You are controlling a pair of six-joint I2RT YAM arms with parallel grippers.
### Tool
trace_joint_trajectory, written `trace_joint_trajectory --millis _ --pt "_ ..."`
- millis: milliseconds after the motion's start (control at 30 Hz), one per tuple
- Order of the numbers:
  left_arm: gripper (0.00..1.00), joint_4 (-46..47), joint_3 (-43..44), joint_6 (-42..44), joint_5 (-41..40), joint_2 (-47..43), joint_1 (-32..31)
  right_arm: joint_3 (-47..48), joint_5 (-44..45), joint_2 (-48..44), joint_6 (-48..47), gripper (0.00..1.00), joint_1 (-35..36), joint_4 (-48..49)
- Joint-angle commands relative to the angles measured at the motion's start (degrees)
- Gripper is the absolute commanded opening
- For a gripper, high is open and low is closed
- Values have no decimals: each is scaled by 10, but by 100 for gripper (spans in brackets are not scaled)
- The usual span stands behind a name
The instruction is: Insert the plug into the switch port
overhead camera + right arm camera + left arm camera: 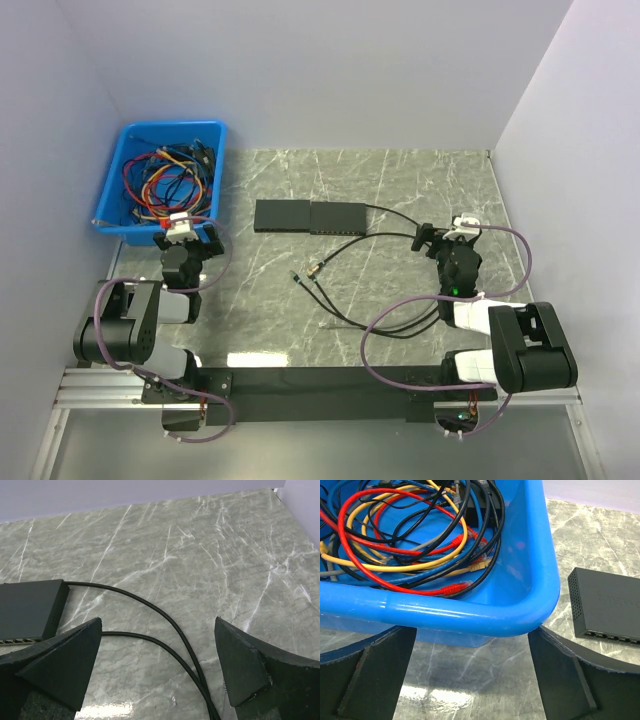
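Observation:
The black switch [310, 215] lies flat at the table's middle back. It also shows in the left wrist view [610, 610], with its row of ports along the lower edge, and in the right wrist view [27, 607]. Two black cables [340, 255] lie in front of it, and their plug ends [297, 274] rest loose on the table. Both cables cross the right wrist view [165, 622]. My left gripper [187, 238] [470, 680] is open and empty just before the blue bin. My right gripper [447, 238] [157, 665] is open and empty over the cables.
A blue bin [165, 175] [470, 615] full of tangled coloured cables stands at the back left, its rim right in front of my left fingers [365, 675]. A thin cable runs from the switch's right end towards my right arm. Walls close the table on three sides.

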Motion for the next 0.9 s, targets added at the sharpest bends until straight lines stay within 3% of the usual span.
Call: trace_joint_trajectory --millis 0,400,467,500,567,600,667,733,800,867 --pt "99 38 10 1 3 -5 -1 6 -1 -3 -9 100 -3 27" --pt "99 39 11 0 4 -5 -1 10 4 -2 -4 100 -5 20" --pt "99 37 11 0 4 -4 -1 5 31 -6 -1 100 -2 27" --pt "100 36 12 0 5 -5 0 7 86 -23 6 100 4 12" --pt "100 36 11 1 5 -5 0 54 124 -61 2 100 20 -85" --pt "99 36 12 -1 5 -6 0 76 134 -103 -1 100 37 -184" --pt "99 36 11 0 5 -6 0 120 128 -153 32 100 50 -254" --pt "99 37 12 0 5 -4 0 188 99 -214 98 100 65 -392" --pt "99 37 11 -1 6 -5 0 230 -3 -235 127 100 97 -492" --pt "99 37 11 -1 6 -6 0 252 -53 -257 129 100 141 -525"
